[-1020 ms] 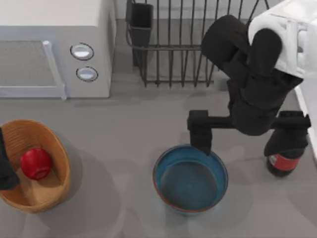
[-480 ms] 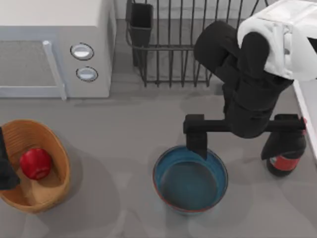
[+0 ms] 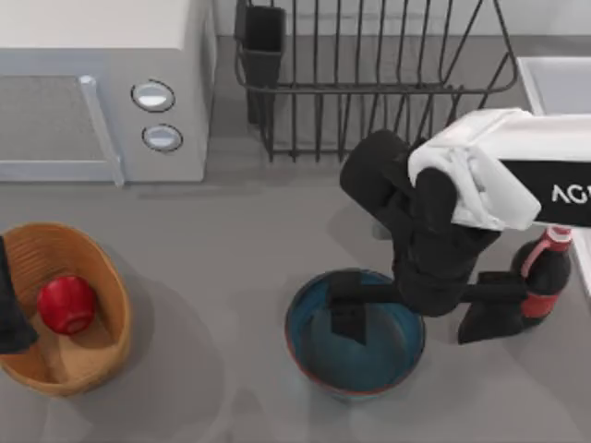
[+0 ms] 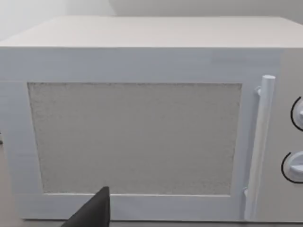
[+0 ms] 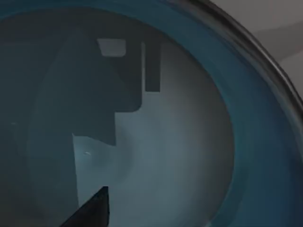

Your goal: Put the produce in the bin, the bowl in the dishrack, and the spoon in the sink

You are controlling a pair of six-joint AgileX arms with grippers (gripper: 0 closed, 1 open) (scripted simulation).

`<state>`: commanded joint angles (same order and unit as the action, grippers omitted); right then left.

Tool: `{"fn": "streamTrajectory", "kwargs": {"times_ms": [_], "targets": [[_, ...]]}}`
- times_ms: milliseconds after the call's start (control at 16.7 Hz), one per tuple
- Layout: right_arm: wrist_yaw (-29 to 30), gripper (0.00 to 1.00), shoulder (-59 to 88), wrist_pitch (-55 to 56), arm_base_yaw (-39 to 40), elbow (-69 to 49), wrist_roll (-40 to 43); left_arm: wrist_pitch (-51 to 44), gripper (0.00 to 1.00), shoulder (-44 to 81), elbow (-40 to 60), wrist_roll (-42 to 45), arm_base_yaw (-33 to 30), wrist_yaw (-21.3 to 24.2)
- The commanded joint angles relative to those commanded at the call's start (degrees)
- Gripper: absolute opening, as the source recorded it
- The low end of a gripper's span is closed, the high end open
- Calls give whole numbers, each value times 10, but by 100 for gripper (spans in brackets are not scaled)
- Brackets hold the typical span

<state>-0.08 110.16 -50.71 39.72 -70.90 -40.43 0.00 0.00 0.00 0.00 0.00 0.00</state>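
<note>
The teal bowl (image 3: pixel 323 355) stands on the table at front centre. My right gripper (image 3: pixel 419 314) is open and straddles its right side: one finger (image 3: pixel 349 312) is inside the bowl, the other sits outside by the bottle. The right wrist view looks closely into the bowl's glazed inside (image 5: pixel 189 142), with one dark fingertip (image 5: pixel 94 208) at the frame's edge. The red produce (image 3: pixel 66 305) lies in the woven bin (image 3: pixel 111 277) at front left. The black dishrack (image 3: pixel 369 88) stands at the back and the white sink (image 3: pixel 554 83) at back right. The spoon is out of view.
A red-capped dark bottle (image 3: pixel 547 268) stands just right of the bowl, close to the outer finger. The white microwave (image 3: pixel 102 92) fills the back left and faces the left wrist camera (image 4: pixel 142 137). My left arm (image 3: pixel 9 314) is parked at the left edge beside the bin.
My right arm has swung forward and leftward away from the dishrack and sink. Its left finger has gone from above the bowl's far rim to inside the bowl.
</note>
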Motion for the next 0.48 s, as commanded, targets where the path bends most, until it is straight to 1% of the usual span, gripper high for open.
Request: {"fn": "streamTrajectory", "kwargs": {"times_ms": [180, 420, 480], "targets": [[1, 100, 4, 25, -14, 21, 12, 0, 100, 0, 0, 0, 0, 0], [1, 100, 4, 25, -14, 22, 12, 0, 100, 0, 0, 0, 0, 0], [1, 92, 4, 25, -14, 22, 12, 0, 100, 0, 0, 0, 0, 0]]}}
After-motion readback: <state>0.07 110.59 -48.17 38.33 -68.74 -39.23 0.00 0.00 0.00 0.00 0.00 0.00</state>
